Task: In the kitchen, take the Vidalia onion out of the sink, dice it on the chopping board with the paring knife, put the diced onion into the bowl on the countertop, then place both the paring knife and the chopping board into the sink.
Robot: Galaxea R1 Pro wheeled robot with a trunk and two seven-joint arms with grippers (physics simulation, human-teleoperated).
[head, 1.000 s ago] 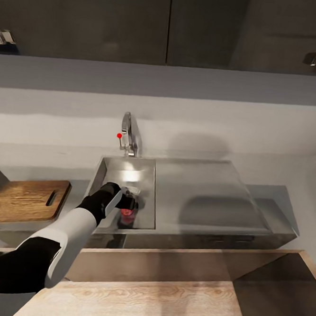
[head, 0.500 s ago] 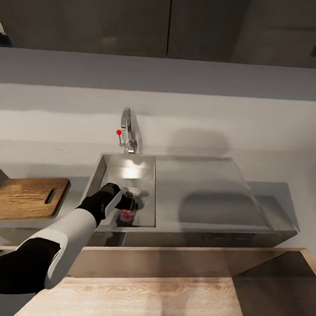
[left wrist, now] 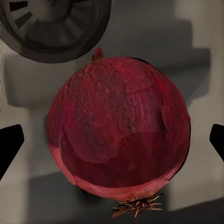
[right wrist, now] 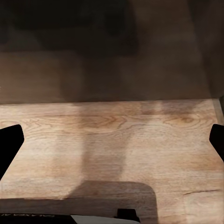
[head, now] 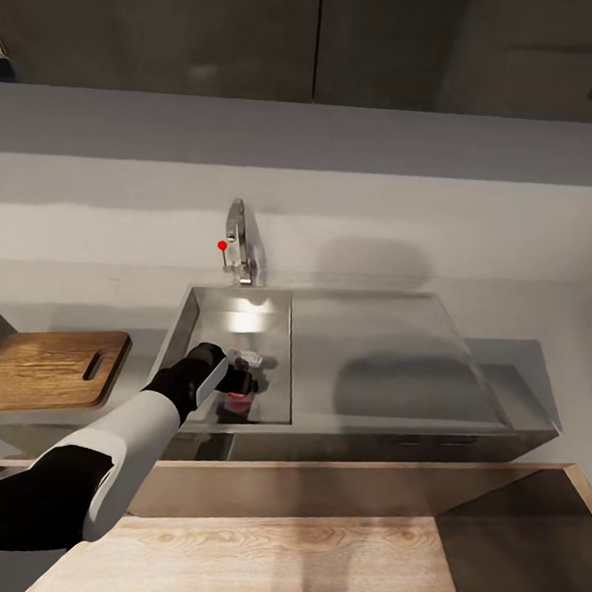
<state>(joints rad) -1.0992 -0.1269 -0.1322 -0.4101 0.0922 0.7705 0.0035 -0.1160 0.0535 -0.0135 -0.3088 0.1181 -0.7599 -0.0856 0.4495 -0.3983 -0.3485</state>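
The dark red Vidalia onion (left wrist: 119,126) lies on the floor of the grey steel sink (head: 240,327), beside the round drain (left wrist: 56,21). My left gripper (left wrist: 112,142) hangs open right over it, one black fingertip (left wrist: 9,147) on each side and apart from the skin. From the head, the left gripper (head: 242,388) sits low in the basin with the onion (head: 238,402) just under it. The brown chopping board (head: 45,370) rests on the countertop (head: 64,304) left of the sink. My right gripper (right wrist: 112,144) is open and holds nothing. The paring knife and the bowl are out of view.
A chrome tap (head: 238,238) with a red knob (head: 222,246) stands behind the basin. The flat drainboard (head: 389,357) stretches to the right. A pale wooden surface (head: 266,561) lies below the right gripper, close to me. Dark cabinets (head: 316,39) hang overhead.
The whole head picture has drifted slightly, so the camera moved. The left gripper stays open over the onion in the basin.
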